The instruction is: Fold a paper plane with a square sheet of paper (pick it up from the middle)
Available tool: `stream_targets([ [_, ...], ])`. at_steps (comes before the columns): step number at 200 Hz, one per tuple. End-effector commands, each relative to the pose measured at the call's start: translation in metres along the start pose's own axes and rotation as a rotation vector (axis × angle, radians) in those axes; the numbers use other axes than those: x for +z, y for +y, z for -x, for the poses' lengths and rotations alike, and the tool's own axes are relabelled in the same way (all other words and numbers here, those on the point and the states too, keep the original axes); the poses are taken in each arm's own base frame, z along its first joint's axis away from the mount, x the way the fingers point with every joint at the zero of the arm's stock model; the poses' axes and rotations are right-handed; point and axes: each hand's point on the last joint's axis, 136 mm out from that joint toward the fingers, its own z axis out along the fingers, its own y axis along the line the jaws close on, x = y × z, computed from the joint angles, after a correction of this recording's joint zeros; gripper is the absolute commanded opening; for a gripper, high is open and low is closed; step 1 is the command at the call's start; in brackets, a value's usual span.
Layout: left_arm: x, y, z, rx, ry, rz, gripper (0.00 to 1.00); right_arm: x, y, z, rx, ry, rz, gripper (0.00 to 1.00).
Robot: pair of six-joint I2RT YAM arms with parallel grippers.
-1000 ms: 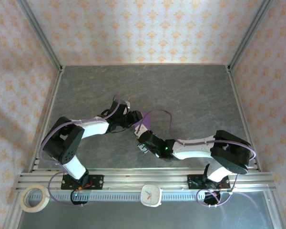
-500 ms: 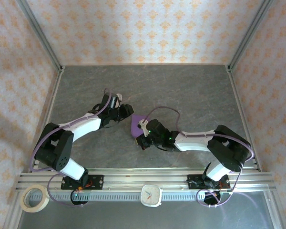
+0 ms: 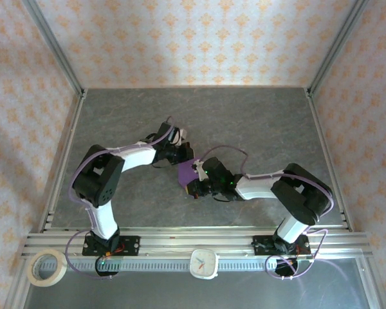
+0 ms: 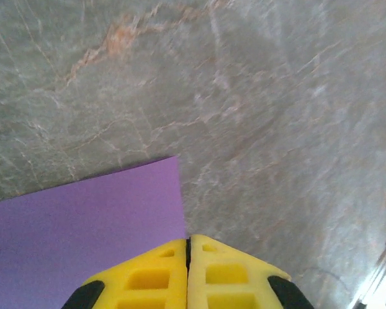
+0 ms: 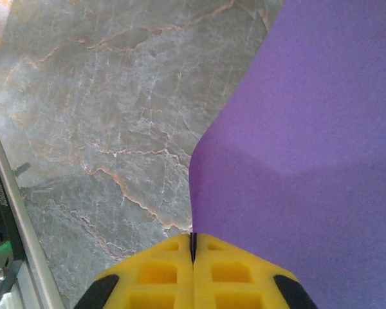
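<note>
Aluminium rail (image 3: 180,248), nearest me: it carries a white square clock (image 3: 204,263), and a cream roll of tape (image 3: 47,268) lies near its left end.

Right end effector (image 5: 193,239): yellow pads closed, pinching the edge of the thin purple square sheet of paper (image 5: 309,129), which shows a soft bend.

Left end effector (image 4: 188,243): yellow pads nearly together, closing at the sheet's edge just beside one corner.

I place the sheet mid-worktop, between both arms.

Grey marbled worktop (image 3: 257,122) beyond. Orange-patterned walls (image 3: 199,38) farthest.
</note>
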Motion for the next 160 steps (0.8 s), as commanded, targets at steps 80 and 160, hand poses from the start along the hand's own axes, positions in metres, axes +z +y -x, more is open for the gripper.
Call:
stream_targets([
  [80, 0.031, 0.053, -0.042, 0.054, 0.157, 0.136, 0.03, -0.001, 0.008, 0.015, 0.038, -0.021, 0.066, 0.02],
  [160, 0.038, 0.052, -0.045, 0.098, 0.194, 0.122, 0.03, 0.0, -0.021, 0.021, 0.103, 0.005, 0.02, 0.03],
])
